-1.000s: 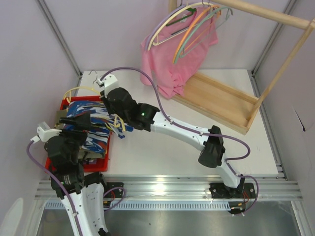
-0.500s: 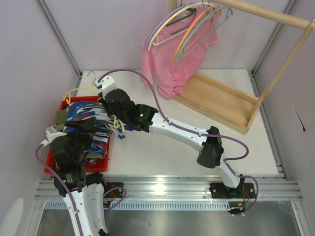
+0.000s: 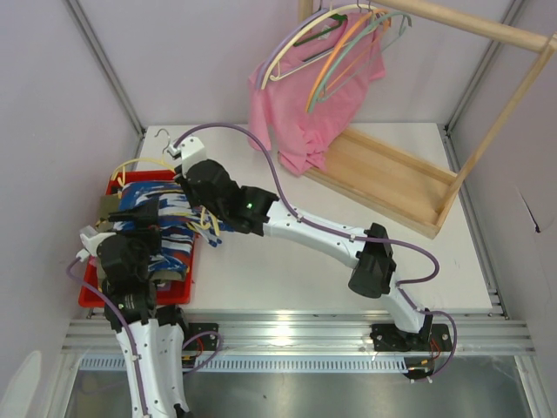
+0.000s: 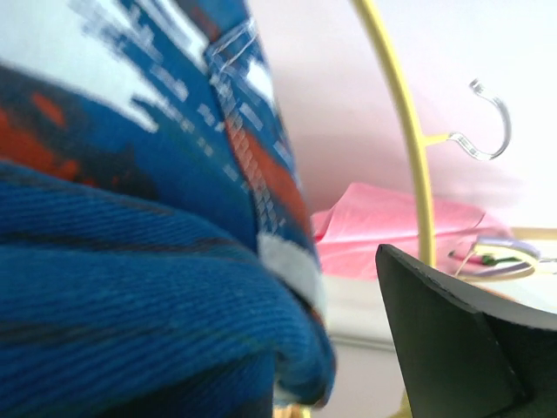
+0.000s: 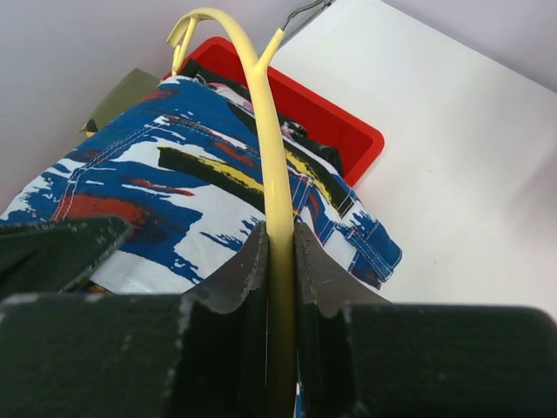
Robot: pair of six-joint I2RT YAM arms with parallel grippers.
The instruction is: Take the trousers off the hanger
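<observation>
The blue, white and red print trousers lie draped over a yellow hanger on top of a red bin. My right gripper is shut on the hanger's yellow bar, just above the cloth. The hanger's metal hook points away from the bin. My left gripper stands open at the near end of the trousers. Bunched blue cloth lies between its jaws, and a gap shows beside its right finger; the other finger is hidden by the cloth.
More folded clothes, olive and black, lie in the bin under the trousers. A pink T-shirt and several hangers hang from a wooden rack at the back right. Walls close in on both sides.
My left wrist has drawn a little toward the near edge and to the right along the trousers. The right gripper has kept its hold on the hanger and barely shifted.
</observation>
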